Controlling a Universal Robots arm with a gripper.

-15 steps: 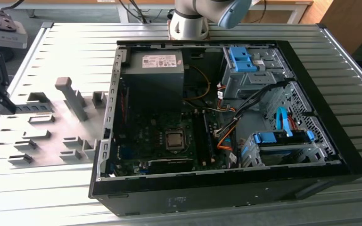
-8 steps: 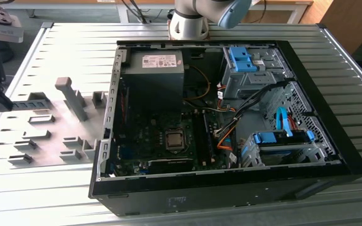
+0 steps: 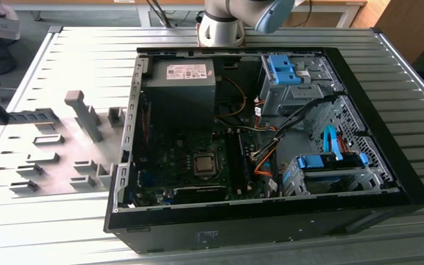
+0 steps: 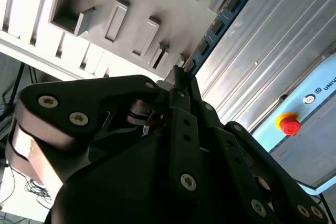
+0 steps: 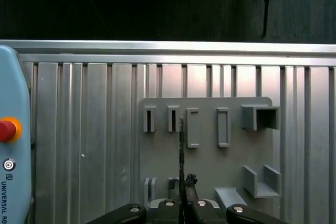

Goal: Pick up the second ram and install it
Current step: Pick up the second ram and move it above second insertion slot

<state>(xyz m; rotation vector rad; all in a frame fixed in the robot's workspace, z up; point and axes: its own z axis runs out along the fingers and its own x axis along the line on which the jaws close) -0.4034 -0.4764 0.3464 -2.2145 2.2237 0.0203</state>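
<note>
Fingers [image 4: 181, 90] pinched tight on the second ram [image 4: 218, 22], over the grey holder plate [image 5: 210, 166] | advice: move it straight, stick square, no twisting.

A robotics lab: ribbed aluminium table [image 3: 20, 243], opened computer case [image 3: 271, 229], grey holder plate [image 5: 210, 166], red emergency-stop button [image 4: 290, 125].
</note>
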